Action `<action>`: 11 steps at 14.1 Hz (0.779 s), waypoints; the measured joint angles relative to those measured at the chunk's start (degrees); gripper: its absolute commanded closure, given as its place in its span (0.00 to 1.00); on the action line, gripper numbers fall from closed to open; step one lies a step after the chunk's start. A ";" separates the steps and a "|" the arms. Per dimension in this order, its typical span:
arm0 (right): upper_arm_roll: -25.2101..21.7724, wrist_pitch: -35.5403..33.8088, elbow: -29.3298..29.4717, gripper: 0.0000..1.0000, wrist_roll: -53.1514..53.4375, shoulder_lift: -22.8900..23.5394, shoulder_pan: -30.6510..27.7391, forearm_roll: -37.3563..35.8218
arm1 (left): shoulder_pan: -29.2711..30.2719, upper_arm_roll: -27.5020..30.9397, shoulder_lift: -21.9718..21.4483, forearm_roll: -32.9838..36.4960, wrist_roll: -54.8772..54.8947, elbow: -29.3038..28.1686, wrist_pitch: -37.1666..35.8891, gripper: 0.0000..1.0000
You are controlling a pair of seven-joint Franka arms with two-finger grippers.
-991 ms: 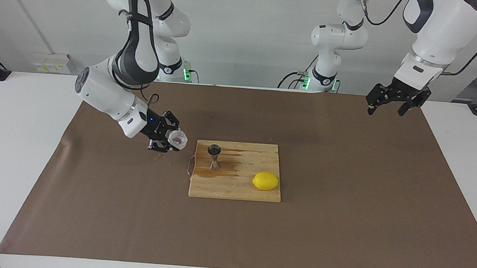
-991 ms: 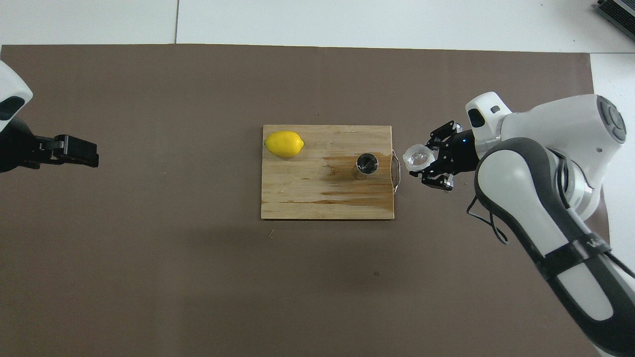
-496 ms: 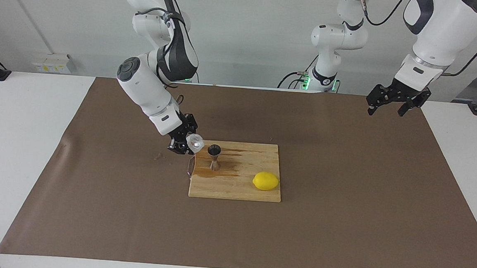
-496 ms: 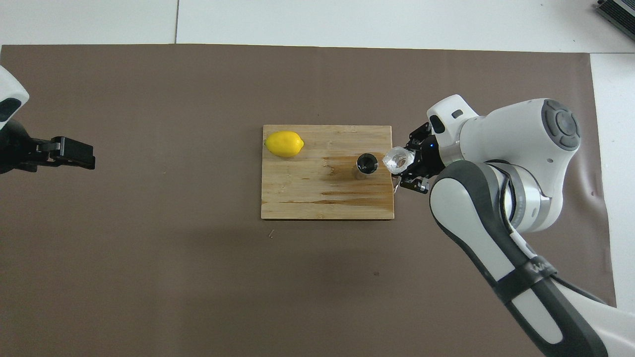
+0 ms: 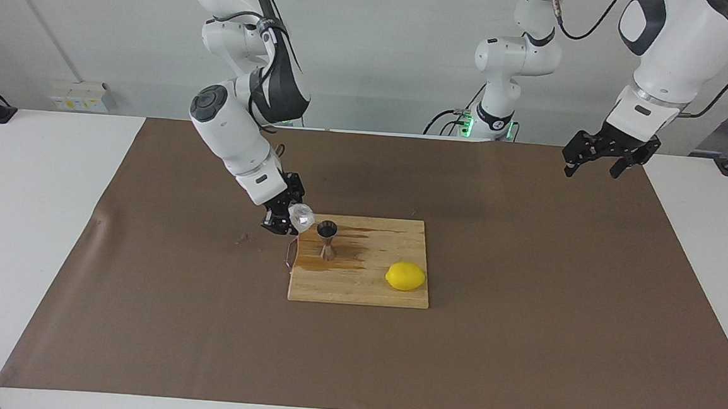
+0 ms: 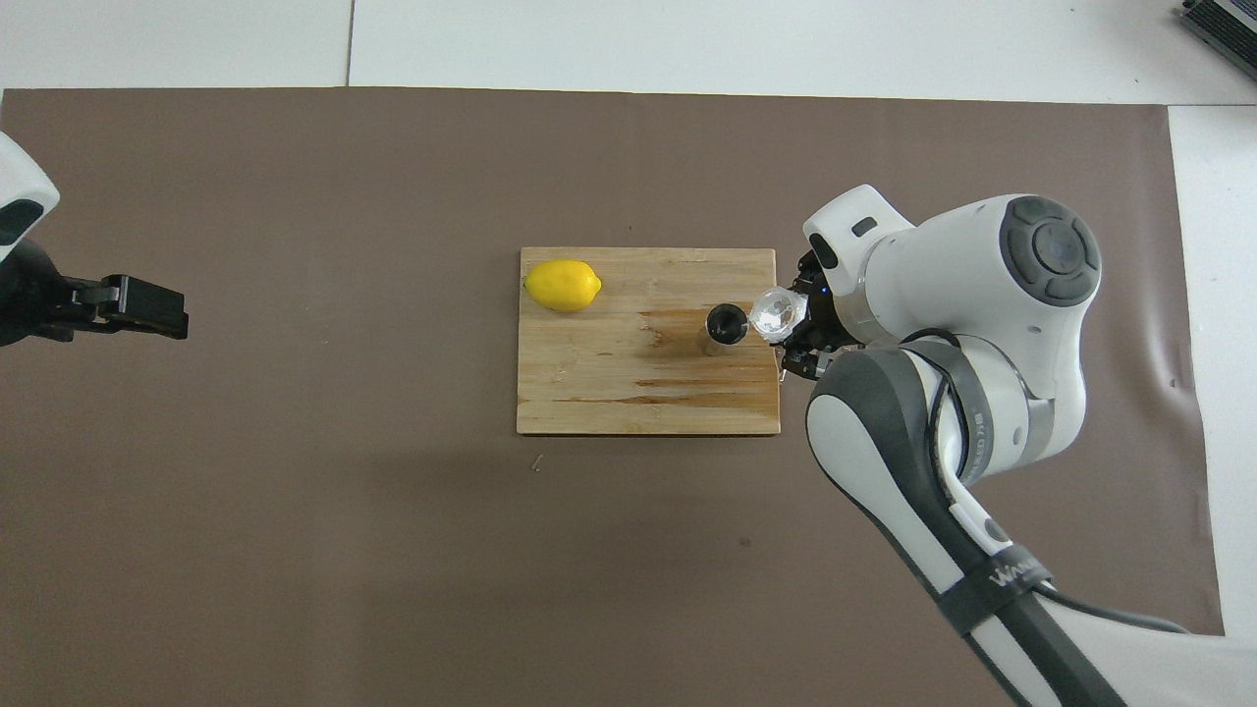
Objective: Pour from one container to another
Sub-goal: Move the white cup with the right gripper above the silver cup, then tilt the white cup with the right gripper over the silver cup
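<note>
Plastic cup (image 5: 301, 216), clamped in right gripper (image 5: 288, 217), has tilted closer to jigger (image 5: 327, 241).

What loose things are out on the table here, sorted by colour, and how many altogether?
Yellow: 1, the lemon
Wood-coloured: 1, the cutting board
Shiny steel: 1, the jigger standing on the board
Whitish see-through: 1, the plastic cup held tilted beside the jigger by the right gripper
Total: 4

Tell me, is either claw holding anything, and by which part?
The right claw holds the small plastic cup by its ribbed sides, tipped beside the steel jigger. The left claw waits open, holding nothing.
</note>
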 measured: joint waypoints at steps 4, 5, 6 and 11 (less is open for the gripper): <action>0.02 0.00 0.57 0.62 4.02 0.00 2.40 -5.60 | -0.04 -0.30 -0.29 0.00 0.00 -0.26 -0.27 0.00; 0.02 0.00 0.58 0.62 4.52 -0.01 2.93 -6.68 | -0.04 -0.30 -0.35 0.00 0.00 -0.28 -0.28 0.00; 0.02 0.00 0.59 0.62 5.02 -0.01 3.34 -7.59 | -0.04 -0.30 -0.39 0.00 0.00 -0.29 -0.29 0.00; 0.03 0.00 1.13 0.62 7.36 -0.07 4.98 -12.43 | -0.04 -0.30 -0.41 0.00 -0.04 -0.31 -0.33 0.00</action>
